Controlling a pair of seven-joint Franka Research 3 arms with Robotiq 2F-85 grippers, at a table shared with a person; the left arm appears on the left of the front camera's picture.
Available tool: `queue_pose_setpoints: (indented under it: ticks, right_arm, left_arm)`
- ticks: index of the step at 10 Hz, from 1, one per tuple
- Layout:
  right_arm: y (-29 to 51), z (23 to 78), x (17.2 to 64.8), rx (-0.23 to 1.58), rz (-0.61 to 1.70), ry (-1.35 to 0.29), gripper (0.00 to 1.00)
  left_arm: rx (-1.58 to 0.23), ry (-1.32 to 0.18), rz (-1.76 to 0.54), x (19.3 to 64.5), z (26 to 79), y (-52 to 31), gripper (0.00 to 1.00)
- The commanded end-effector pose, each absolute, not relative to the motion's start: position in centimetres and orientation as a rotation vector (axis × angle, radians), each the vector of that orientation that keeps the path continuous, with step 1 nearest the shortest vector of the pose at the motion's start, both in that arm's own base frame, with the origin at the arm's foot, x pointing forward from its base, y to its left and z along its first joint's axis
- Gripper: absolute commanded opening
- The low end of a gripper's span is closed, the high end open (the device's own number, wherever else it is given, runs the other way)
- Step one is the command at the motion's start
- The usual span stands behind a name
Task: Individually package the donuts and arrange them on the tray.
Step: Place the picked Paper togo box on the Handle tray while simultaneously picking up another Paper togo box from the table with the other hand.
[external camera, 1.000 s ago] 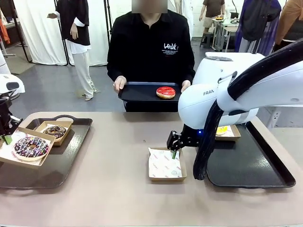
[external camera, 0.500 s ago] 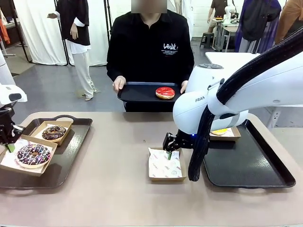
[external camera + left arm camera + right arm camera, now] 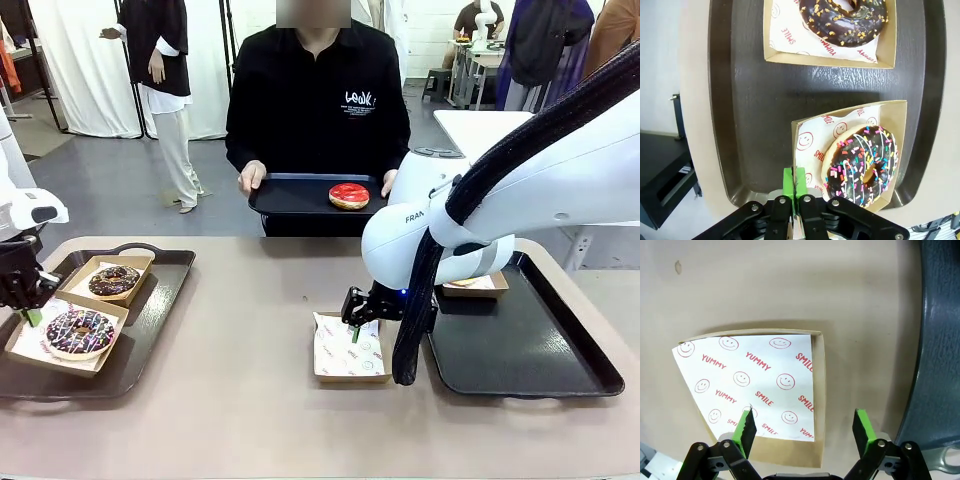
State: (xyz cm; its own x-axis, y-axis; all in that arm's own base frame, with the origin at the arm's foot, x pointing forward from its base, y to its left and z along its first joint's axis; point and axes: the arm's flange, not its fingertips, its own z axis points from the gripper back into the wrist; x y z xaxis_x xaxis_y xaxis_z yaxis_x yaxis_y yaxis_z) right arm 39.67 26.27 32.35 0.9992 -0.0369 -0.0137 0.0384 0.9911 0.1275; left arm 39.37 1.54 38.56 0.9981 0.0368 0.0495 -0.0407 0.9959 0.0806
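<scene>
Our left gripper [image 3: 795, 182] is pinched fully closed on the edge of the paper-lined box [image 3: 812, 131] that carries the purple donut [image 3: 863, 166], gripping the rim and paper at one corner. That box is held just above the left tray [image 3: 150, 330], at its near end; the second box [image 3: 116, 279] with the chocolate donut [image 3: 114, 280] lies just behind it on the same tray.

Our right gripper [image 3: 802, 430] stands with its jaws spread wide and nothing between them, hanging over the right edge of an empty lined box [image 3: 350, 350] that lies on the table [image 3: 250, 400] between the left tray and the right tray [image 3: 530, 350]. One finger is over the paper, the other beyond the box's side wall.

At the far end of the right tray we see a box with the yellow donut [image 3: 462, 282], mostly hidden by the arm.

Beyond the left tray, across the table, a person holds a dark tray [image 3: 290, 196] in both hands, with the red donut [image 3: 349, 196] on it.
</scene>
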Motion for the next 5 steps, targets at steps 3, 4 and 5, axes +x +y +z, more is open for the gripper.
queue_pose_setpoints:
  ticks: [3, 4, 5]
  right_arm:
    - [27.1, 32.1, 40.4, 0.106, -0.036, -0.014, 1.0]
    - [27.1, 32.1, 40.4, 0.103, -0.033, -0.015, 1.0]
    - [27.1, 32.2, 40.5, 0.103, -0.032, -0.016, 1.0]
  left_arm:
    - [0.081, -0.064, 0.027, 39.9, 37.2, 1.0, 0.01]
    - [0.08, -0.068, 0.026, 40.1, 37.0, 0.6, 0.01]
    - [0.087, -0.073, 0.021, 40.3, 36.8, 0.3, 0.01]
